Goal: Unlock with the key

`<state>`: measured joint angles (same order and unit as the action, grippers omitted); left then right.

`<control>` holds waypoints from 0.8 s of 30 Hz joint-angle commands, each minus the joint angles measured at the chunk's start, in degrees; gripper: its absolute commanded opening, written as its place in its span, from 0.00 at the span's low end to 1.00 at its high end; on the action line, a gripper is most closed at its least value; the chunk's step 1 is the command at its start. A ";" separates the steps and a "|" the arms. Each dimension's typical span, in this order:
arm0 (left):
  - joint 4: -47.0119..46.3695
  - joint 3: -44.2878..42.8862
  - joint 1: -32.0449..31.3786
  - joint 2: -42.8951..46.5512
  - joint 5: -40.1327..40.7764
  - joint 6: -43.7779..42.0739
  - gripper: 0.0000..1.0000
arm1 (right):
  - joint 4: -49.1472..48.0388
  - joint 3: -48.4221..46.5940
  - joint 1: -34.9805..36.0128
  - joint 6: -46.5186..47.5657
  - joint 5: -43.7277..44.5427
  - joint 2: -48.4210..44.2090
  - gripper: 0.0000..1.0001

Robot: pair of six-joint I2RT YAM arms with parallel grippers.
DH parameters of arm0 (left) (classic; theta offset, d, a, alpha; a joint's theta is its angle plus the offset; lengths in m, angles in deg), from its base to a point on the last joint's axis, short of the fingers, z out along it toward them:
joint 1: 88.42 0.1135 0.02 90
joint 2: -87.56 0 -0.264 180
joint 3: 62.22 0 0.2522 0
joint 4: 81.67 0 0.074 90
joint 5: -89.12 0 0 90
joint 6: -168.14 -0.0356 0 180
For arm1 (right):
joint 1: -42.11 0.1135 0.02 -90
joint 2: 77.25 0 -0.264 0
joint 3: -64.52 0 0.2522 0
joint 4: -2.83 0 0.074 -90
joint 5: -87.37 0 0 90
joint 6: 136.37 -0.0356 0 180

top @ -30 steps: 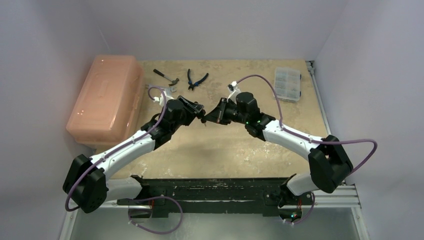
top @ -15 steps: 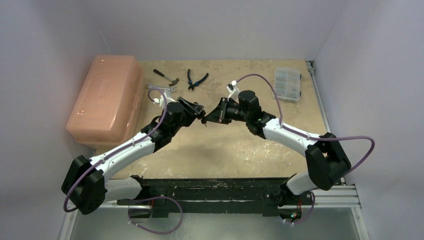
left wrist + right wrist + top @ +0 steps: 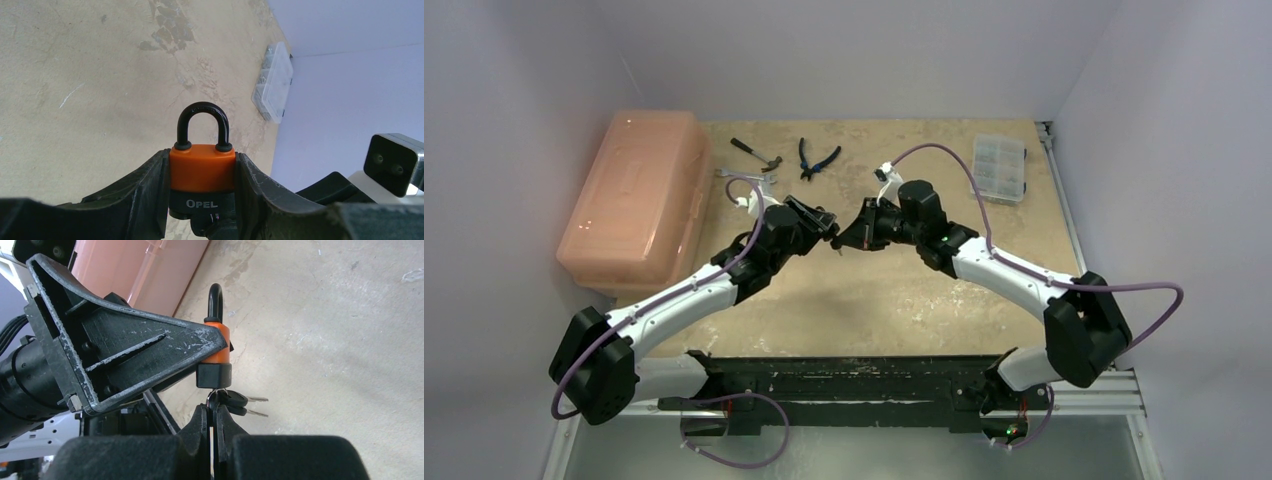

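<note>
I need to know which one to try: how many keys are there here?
2 visible, both dangling just under the padlock: upper key, lower key beneath it. Another may be hidden inside the shut right gripper.

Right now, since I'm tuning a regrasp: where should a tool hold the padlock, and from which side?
Pinch the padlock across its orange body's flat, parallel sides, coming at the printed face, as the left tool does. That leaves the shackle free and the black base clear for the right tool, pinching the key below.
</note>
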<state>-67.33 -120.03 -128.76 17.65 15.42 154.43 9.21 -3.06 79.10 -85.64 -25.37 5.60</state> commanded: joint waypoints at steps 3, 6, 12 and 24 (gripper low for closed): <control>-4.04 -3.61 -6.22 0.43 -14.15 0.79 0.00 | -5.68 -5.05 -0.33 1.52 14.19 -1.12 0.00; -5.39 -3.04 -6.57 0.86 -14.01 0.59 0.00 | -7.84 -3.42 -1.02 -3.18 13.18 -1.68 0.00; -6.32 -2.07 -7.04 2.18 -14.02 0.15 0.00 | -11.42 -1.83 -2.29 -8.10 11.03 -2.81 0.00; -9.02 -0.48 -7.40 5.26 -14.04 -1.42 0.00 | -17.83 0.51 -5.07 -13.86 5.08 -3.00 0.00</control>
<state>-70.87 -120.25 -130.44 19.71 17.69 153.28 6.31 -2.10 76.48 -96.44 -28.80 3.18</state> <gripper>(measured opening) 0.451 0.038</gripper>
